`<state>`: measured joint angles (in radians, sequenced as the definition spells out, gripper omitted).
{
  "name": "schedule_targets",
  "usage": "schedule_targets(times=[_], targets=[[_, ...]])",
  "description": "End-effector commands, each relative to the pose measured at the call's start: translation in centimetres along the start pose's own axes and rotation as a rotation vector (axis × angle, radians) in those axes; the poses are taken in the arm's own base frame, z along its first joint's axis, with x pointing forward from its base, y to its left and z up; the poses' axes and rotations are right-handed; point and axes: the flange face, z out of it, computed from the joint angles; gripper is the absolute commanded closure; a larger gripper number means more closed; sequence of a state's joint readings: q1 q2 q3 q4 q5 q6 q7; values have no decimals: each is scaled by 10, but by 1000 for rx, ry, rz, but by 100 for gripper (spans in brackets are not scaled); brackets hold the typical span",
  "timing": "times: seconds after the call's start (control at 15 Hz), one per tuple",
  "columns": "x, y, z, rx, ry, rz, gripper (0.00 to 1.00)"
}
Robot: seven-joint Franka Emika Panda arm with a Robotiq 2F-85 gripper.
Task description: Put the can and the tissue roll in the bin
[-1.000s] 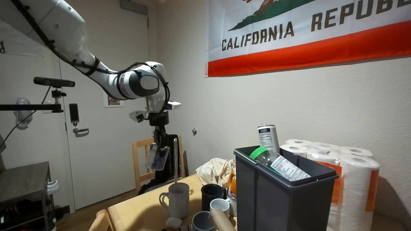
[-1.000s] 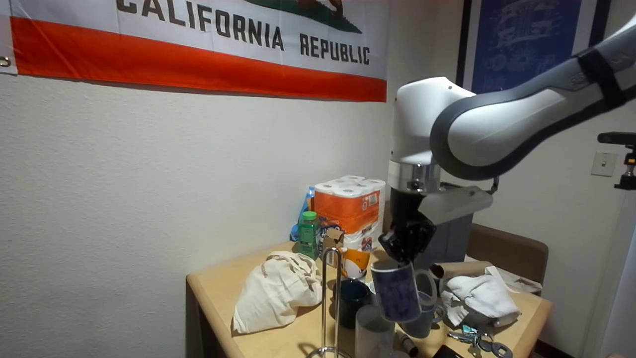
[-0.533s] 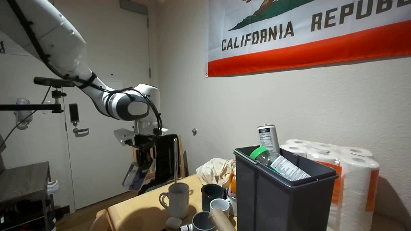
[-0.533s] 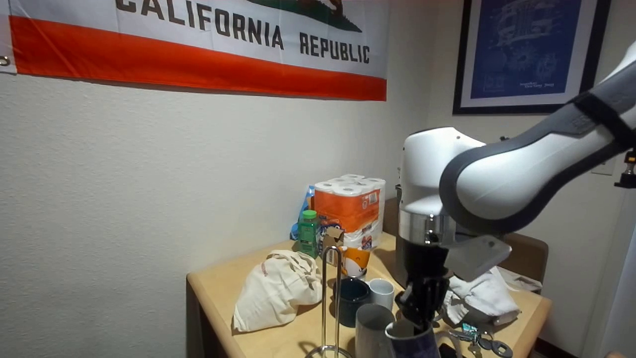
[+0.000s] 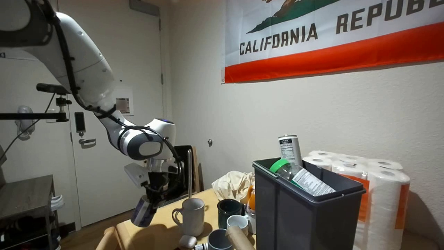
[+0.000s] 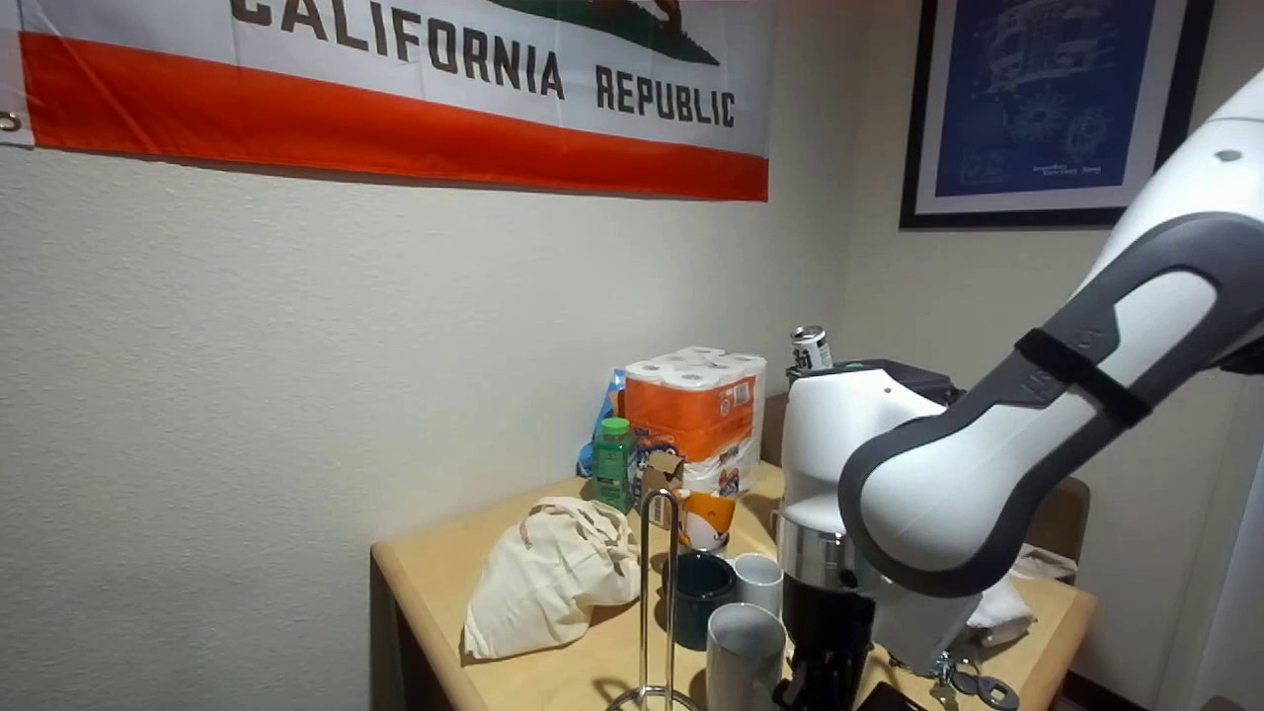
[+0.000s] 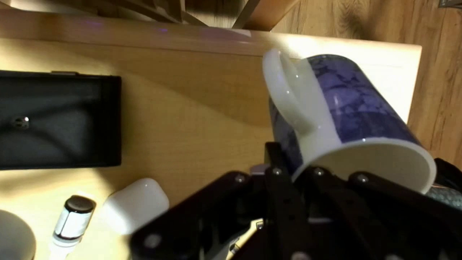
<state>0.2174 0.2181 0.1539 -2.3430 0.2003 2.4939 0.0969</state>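
Since the earlier frames the arm has come down: pincer and purple mug sit lower, farther from the bin in an exterior view. Bin: tall rectangular box, dark grey plastic, upright, mouth up, well apart from the pincer. Cardboard tube: brown, just beside the bin, well apart from the pincer; lies at a slant, visible end pointing away from the bin, rest out of frame. Green-capped bottle: clear plastic, pale label, slanting inside the bin. Purple mug: glossy, mottled, pale handle, well apart from the bin; tilted, mouth up toward the pincer. Pincer's jaws nearly closed, mug's wall pinched between them at the rim. Can: metal cylinder, pale label, in the bin, well apart from the pincer; long axis near vertical, slight lean, top end up above the rim.
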Motion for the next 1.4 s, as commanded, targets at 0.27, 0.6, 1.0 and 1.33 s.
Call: schedule_targets(times=[0.27,0.6,1.0,1.33], targets=[[11,-1,40,-44,136,-104,98],[5,-14,31,-71,276,-186,98],[-7,-13,33,-100,375,-234,64],[-5,-13,24,-118,387,-239,28]])
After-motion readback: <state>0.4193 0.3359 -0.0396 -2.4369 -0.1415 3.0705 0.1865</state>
